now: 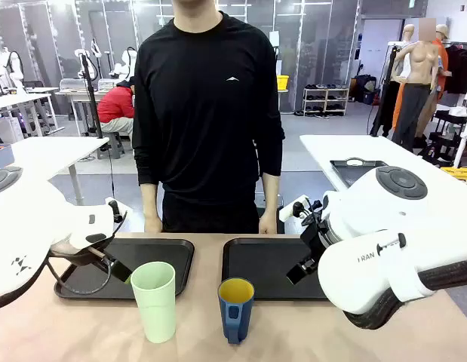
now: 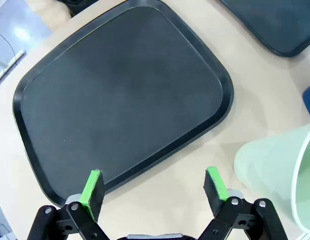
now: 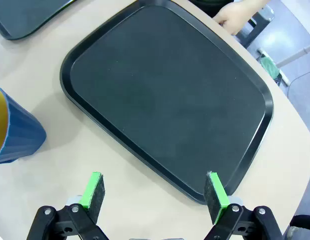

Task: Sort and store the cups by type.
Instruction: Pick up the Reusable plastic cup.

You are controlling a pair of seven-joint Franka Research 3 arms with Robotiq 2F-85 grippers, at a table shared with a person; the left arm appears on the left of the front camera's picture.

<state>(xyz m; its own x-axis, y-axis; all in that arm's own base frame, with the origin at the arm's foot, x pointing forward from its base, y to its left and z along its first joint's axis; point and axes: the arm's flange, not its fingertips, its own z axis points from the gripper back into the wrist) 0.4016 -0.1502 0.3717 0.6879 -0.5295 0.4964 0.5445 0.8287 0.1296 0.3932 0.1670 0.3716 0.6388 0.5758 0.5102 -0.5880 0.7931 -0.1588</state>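
Cups not yet stored: mint-green tumbler [image 1: 154, 300] upright on the table [image 1: 67, 332] just in front of the left tray [image 1: 154, 253], blue mug [image 1: 235, 308] upright near it, in front of the right tray [image 1: 263, 260], handle turned toward the robot's side. Both trays bare.

Left gripper [image 2: 153, 180] hovering over the near rim of the left tray, green pads wide apart, nothing between them, tumbler just off to one side in the left wrist view. Right gripper [image 3: 153, 182] likewise spread wide and empty above the near rim of the right tray, mug off to its side. Probably the very start: approach to a first cup.

For a clean pick:
- Swing the left gripper sideways until centred on the tumbler, then drop to roughly mid-height on its wall.
- Close gently, allowing for likely flex and slip in thin plastic.
- Lift straight up before crossing the tray rim.
- Take the mug across its body, clear of the handle, and keep it upright.
- Set one type per tray, well inside the rim.
- Watch for the person's hand [image 1: 152, 224] resting at the far table edge behind the left tray, and another behind the right
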